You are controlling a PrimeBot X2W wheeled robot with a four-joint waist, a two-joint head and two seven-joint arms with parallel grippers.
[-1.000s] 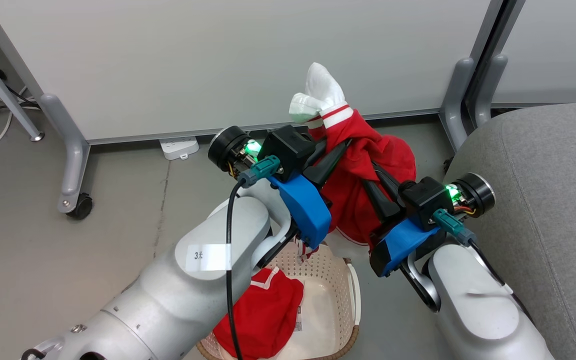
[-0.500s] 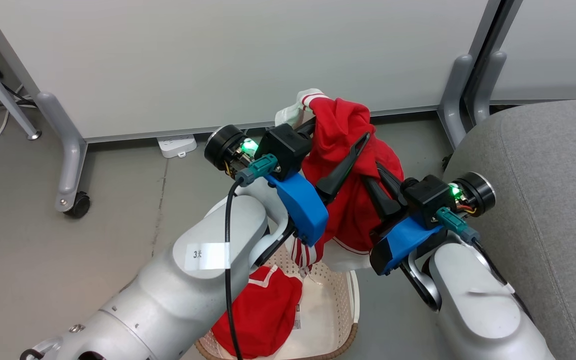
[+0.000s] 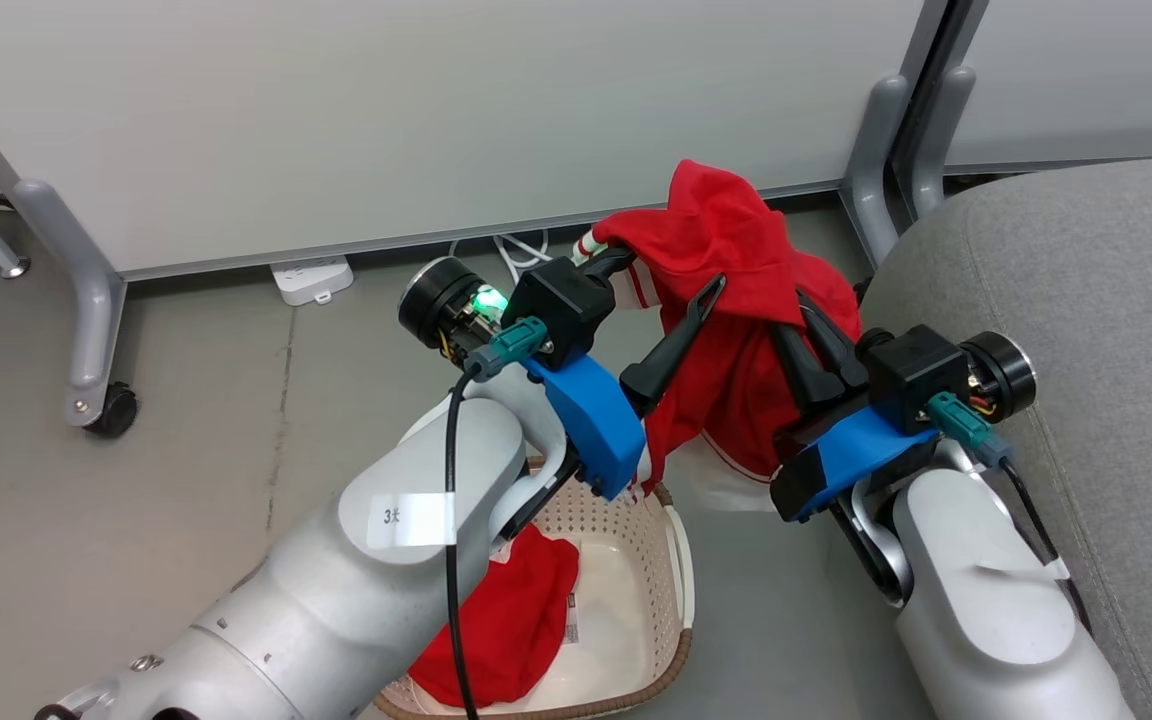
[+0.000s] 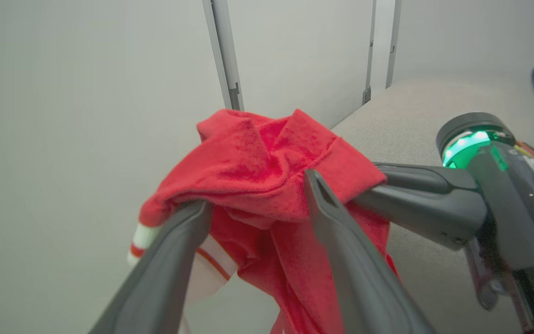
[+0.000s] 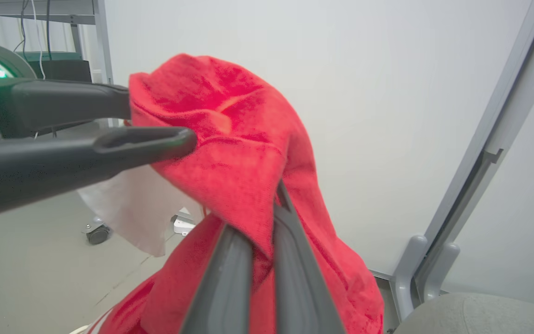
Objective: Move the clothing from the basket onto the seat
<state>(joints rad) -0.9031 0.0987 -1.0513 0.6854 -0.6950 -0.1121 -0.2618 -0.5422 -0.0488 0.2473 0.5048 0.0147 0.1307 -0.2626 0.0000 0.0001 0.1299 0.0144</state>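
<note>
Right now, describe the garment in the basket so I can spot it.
Left of the grey seat, the cream basket sits on the floor under the left forearm. The red garment lies crumpled inside it; its twin hangs in the air, pinched by the right fingers.

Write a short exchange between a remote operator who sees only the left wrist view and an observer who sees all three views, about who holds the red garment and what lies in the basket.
Operator: My left gripper is open, with the red garment draped on one finger. Does anything grip it?
Observer: Yes. The right wrist view shows the right gripper shut on it, cloth pinched between its fingers.
Operator: Is the basket empty?
Observer: No. In the head view the basket holds a second red garment, lying inside it.
</note>
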